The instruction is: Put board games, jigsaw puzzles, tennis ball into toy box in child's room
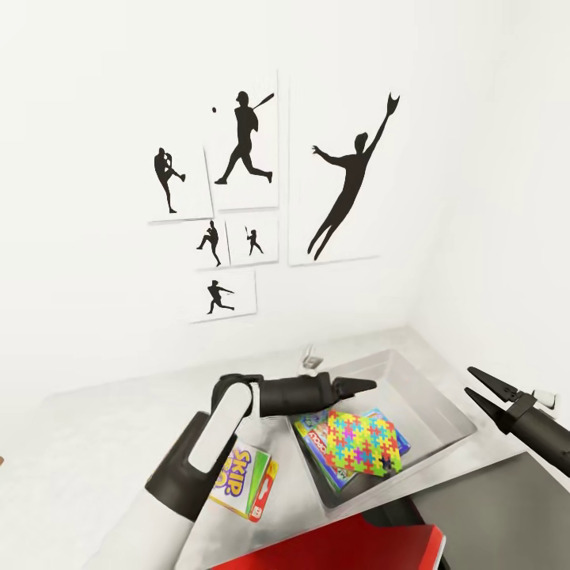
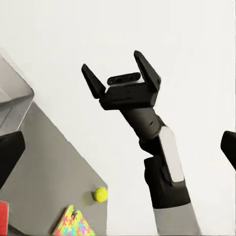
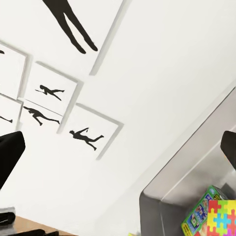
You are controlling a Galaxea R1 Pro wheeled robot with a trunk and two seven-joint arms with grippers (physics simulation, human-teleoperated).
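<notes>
While both arms hover over the worktop point(image 1: 95, 443), I see the toy box point(image 1: 443, 412) holding a jigsaw puzzle point(image 1: 362, 443) on the Monopoly box point(image 1: 321, 453). The Skip-Bo box point(image 1: 247, 473) lies just left of it. Left pincer point(image 1: 369, 386): tips apart. Right pincer point(image 1: 480, 386): fingers apart, empty. The tennis ball point(image 2: 100, 194) lies near another puzzle point(image 2: 73, 223).

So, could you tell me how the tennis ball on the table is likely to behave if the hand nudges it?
The tennis ball is round and sits free on the flat grey table, so a nudge would probably send it rolling. No lip shows at the table edge near it, so it might roll off. It looks small beside the jigsaw puzzle, so probably light.
</notes>
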